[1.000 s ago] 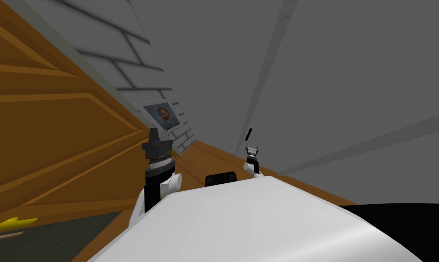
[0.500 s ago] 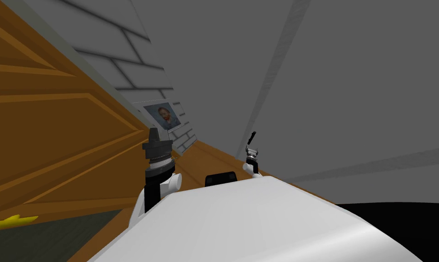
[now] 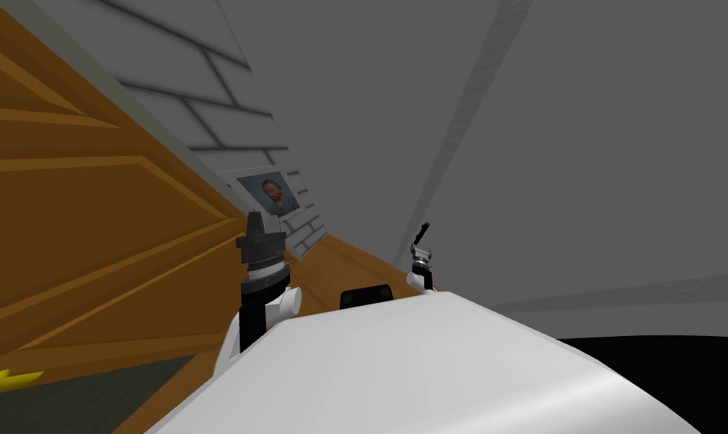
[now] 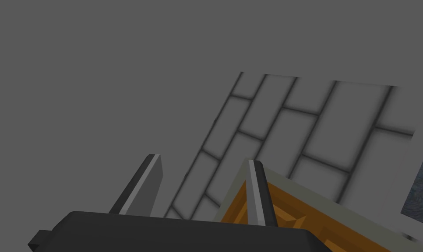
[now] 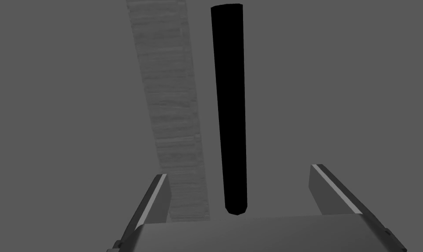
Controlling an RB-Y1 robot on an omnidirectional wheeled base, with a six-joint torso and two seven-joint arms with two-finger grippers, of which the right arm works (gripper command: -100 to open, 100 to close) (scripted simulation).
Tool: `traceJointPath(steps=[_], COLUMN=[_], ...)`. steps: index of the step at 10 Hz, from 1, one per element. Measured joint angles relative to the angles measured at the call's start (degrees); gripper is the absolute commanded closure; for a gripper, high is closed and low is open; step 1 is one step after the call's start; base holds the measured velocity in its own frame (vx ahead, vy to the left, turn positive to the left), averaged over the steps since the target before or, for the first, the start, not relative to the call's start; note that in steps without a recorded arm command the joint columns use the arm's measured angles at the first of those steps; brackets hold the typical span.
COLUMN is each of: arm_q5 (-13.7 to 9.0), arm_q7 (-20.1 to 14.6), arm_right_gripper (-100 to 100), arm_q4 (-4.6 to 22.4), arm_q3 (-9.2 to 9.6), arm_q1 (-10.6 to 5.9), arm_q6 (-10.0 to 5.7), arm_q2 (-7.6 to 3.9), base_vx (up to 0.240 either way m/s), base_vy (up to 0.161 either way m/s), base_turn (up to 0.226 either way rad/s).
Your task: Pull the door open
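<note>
Right gripper (image 5: 239, 170) is open, its fingers either side of the black door handle (image 5: 230, 109) and not pressing it. Judged best: centre the bar, close squarely, then pull back steadily.

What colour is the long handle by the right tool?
The handle is black; the right wrist view shows it best.

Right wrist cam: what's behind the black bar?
Behind the black bar is a flat grey surface, with a lighter grey strip running alongside. The bar shows between the open fingers of the right tool. Whatever its own width covers, including any mount, is hidden.
</note>
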Motion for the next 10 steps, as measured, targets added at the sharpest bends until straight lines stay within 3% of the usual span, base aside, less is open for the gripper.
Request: traceJointPath(steps=[2,6,8,10], arm_q5=[-0.1,-0.1,-0.3,-0.3], arm_q7=[-1.7,-6.8,-8.9,-10.9], arm_right_gripper=[-100,-100,-100,-100], arm_q4=[-0.3,2.6,1.7,2.4], arm_q3=[0.07,0.55,0.56,0.74], arm_q1=[1.04,1.78,3.43,3.94], arm_q6=[0.40,-0.25,0.30,0.24], arm_q2=[-1.69,-5.73,-7.73,-9.31], base_vx=[0.110,0.136,0.149,0.121], base_vy=[0.002,-0.002,-0.005,0.008], base_turn=[0.010,0.016,0.013,0.002])
